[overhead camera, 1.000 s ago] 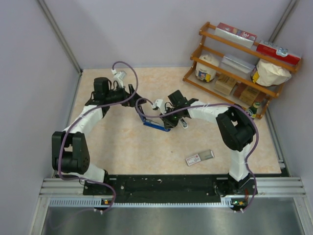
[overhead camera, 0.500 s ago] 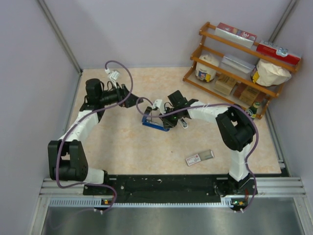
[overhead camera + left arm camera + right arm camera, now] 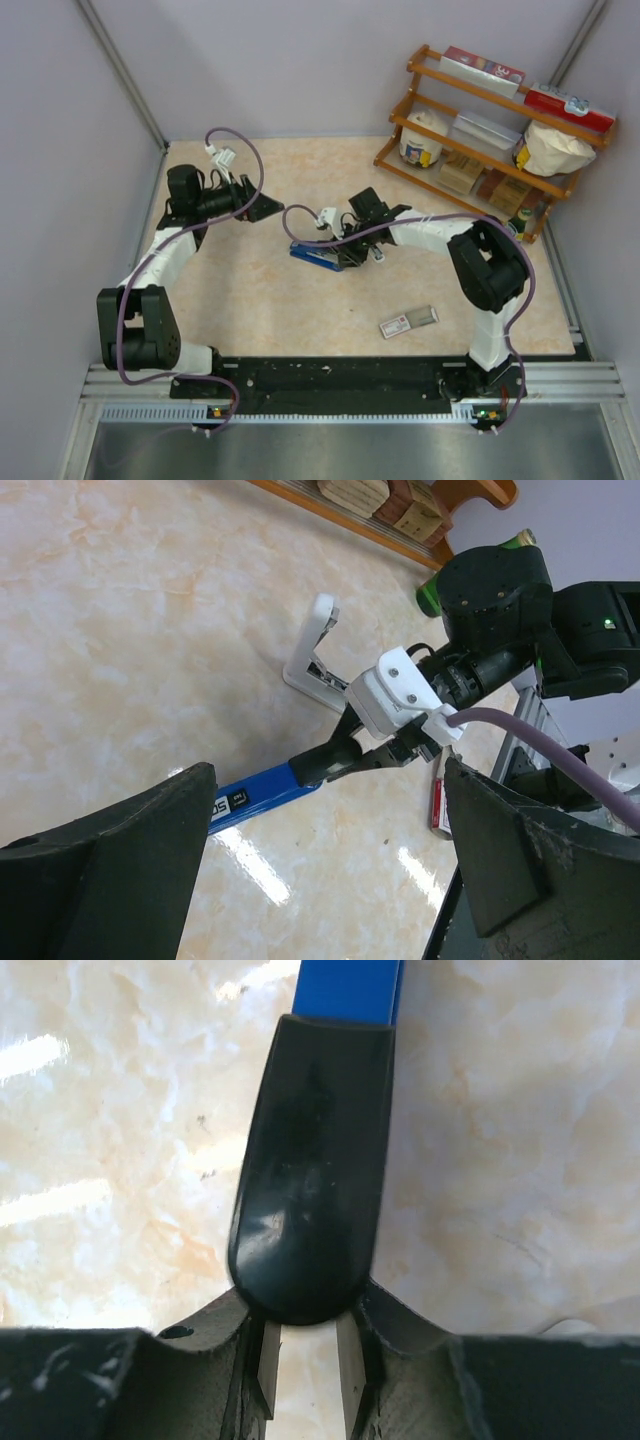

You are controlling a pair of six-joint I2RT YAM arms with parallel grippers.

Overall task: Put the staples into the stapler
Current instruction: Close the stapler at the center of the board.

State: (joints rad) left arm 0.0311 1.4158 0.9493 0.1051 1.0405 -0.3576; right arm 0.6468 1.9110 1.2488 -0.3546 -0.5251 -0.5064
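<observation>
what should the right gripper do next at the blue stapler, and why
Probably open the right gripper wider and ease it back off the blue, black-based desk stapler. Its fingertips flank the stapler's black front end, jaws narrowly apart; whether they pinch it is unclear. The stapler lies flat on the table, and the left gripper stands open, well clear.

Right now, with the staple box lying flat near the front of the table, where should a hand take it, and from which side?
Come from straight above and pinch the staple box across its two long edges, at the red-and-white part. It lies flat and thin, so nothing else offers a hold, and the grey tray showing at its right end might slide out if pinched alone.
</observation>
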